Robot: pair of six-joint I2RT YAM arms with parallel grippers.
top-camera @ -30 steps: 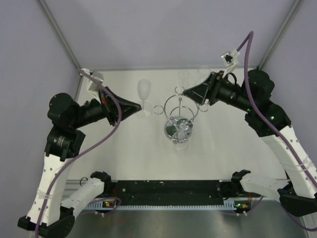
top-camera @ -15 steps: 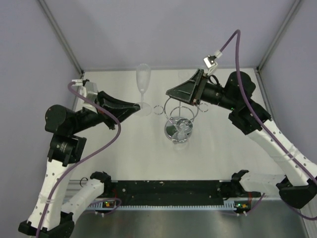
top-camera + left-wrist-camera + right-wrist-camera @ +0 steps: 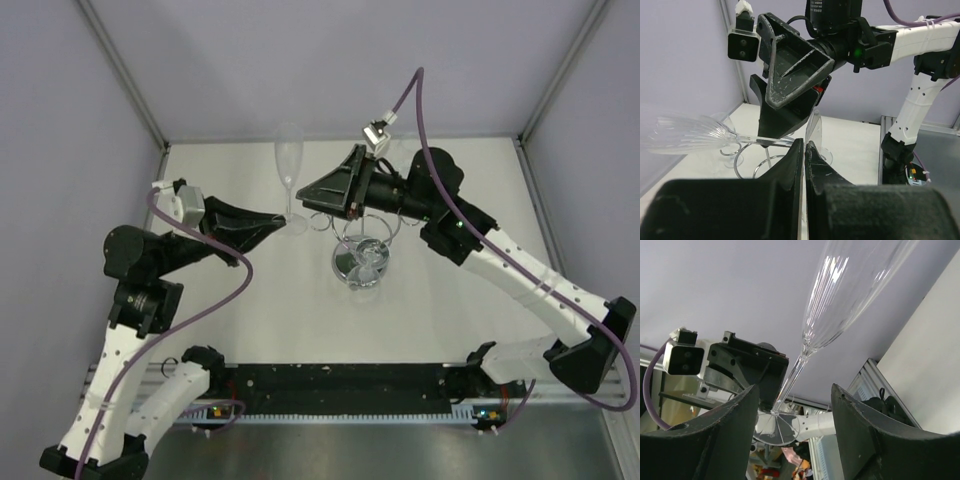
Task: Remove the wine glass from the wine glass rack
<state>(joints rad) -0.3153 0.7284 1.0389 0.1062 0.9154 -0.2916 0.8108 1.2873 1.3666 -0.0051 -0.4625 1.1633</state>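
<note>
The clear wine glass point(image 3: 290, 160) is held sideways in the air just left of the chrome wine glass rack point(image 3: 366, 236). My left gripper point(image 3: 283, 222) is shut on the edge of its foot. In the left wrist view the gripper point(image 3: 804, 145) pinches the thin foot point(image 3: 813, 131), and the bowl point(image 3: 685, 135) points left. My right gripper point(image 3: 304, 195) is open beside the stem. In the right wrist view the stem point(image 3: 792, 374) runs between its spread fingers point(image 3: 725, 440) without touching them, with the bowl point(image 3: 855, 280) above.
The rack's mirrored round base point(image 3: 360, 266) sits mid-table, and its small ring loops point(image 3: 320, 221) lie close to the glass foot. Purple camera cables point(image 3: 415, 100) arc over both arms. Grey walls enclose the table on three sides.
My right arm has swung left from behind the rack to the glass stem. My left gripper has moved slightly, and the glass it holds now lies roughly level.
</note>
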